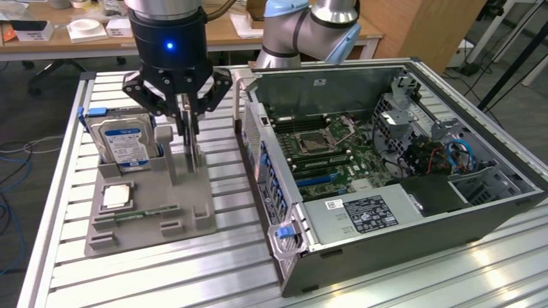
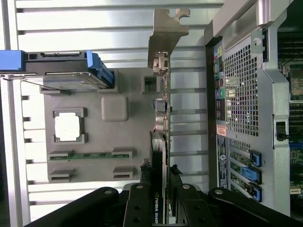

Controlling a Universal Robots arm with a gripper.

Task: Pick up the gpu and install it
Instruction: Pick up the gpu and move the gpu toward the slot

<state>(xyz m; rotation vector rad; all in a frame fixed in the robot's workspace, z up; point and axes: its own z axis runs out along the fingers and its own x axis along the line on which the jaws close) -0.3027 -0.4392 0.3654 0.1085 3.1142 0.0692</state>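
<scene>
**Gripper clamped on the gpu, which stands on edge at the tray.**

The gripper (image 1: 188,125) has its fingers (image 2: 182,198) drawn narrow onto both faces of the gpu (image 2: 161,118). The card stands upright over the grey tray (image 1: 197,208), on the tray's side nearest the open computer case (image 1: 385,167). I cannot tell whether its lower edge is clear of the slot. This looks like the pick-up step, and freeing the card would likely call for a straight lift with it kept vertical. The wrist view gives the card edge-on, with its silver bracket (image 2: 166,33) at the far end. The exterior view gives the motherboard (image 1: 330,151) inside the case beside the tray.
</scene>
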